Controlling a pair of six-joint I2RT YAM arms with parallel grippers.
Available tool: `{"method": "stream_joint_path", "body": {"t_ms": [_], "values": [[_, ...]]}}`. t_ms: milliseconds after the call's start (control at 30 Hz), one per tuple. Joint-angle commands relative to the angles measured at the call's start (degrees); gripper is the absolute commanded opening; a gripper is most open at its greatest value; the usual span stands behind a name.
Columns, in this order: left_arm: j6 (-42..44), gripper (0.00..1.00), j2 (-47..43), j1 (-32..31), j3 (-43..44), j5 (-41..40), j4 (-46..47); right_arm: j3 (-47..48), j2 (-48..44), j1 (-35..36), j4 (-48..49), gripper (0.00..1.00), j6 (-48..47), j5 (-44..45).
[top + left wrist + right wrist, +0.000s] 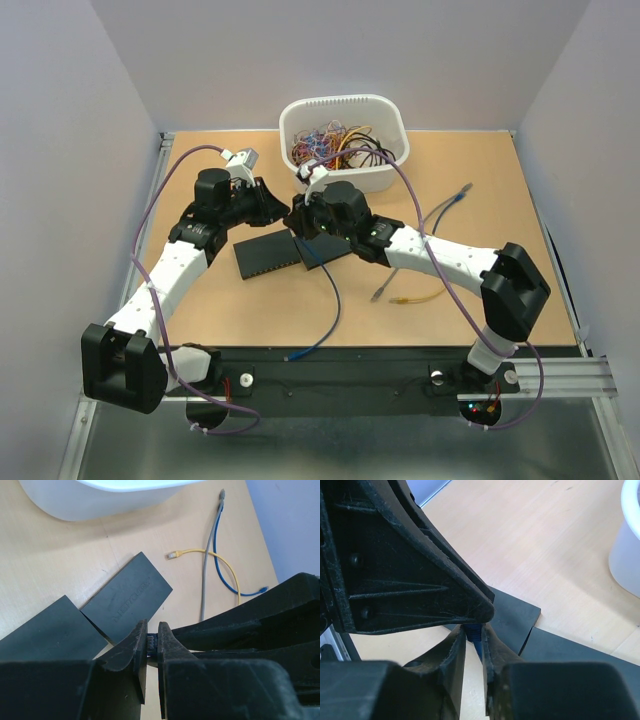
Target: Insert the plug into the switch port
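Left gripper [152,630] fingers clamped on the plug [151,641] over the table [450,300] centre – two black switches [270,257] lie side by side beneath, embossed lettering [132,602] on one, unreadable. Right gripper [475,635] fingers pinch the blue cable [476,642] – just beside the left fingers

We look down from high above and behind the arm bases onto the tan wooden table [250,310]. Our wrist views sit close behind their own black fingers [125,652] [451,656], both sharing the flat black plastic boxes [127,597] [512,617] just beyond them.
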Motion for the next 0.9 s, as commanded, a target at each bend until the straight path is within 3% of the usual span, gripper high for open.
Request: {"method": "stream_joint_path", "body": {"t_ms": [0, 100, 200, 333, 400, 433, 567, 867], "values": [[0.55, 0.0, -0.57, 0.26, 1.88, 1.33, 1.8, 1.03, -0.88, 0.48, 3.11, 0.17, -0.14, 2.25], [0.81, 0.0, -0.4, 0.26, 1.96, 1.24, 1.71, 1.03, -1.06, 0.57, 3.28, 0.09, -0.05, 1.9], [0.9, 0.13, -0.13, 0.26, 2.05, 0.28, 1.28, 0.86, -1.49, 0.57, 3.2, 0.01, 0.12, 1.81], [1.34, 0.53, 0.39, 0.26, 2.4, -1.57, 0.31, -0.81, -2.9, 0.57, 3.02, 0.0, 1.52, 1.37], [1.69, 0.62, 0.66, 0.26, 2.58, -2.53, -0.13, -2.91, -3.69, 0.57, 2.76, 0.01, 2.32, 1.19], [1.78, 0.71, 0.75, 0.34, 2.67, -2.8, -0.22, -3.7, -4.22, 0.57, 2.58, 0.01, 3.11, 1.28], [2.04, 0.79, 0.92, 0.43, 2.93, -6.31, -1.1, -8.0, -6.85, 0.57, 0.39, 0.0, 5.39, 2.24], [2.57, 0.79, 4.52, 4.21, 4.42, -13.7, -3.83, -16.01, -7.39, 0.83, -2.25, 0.0, 14.62, -2.93]]}}
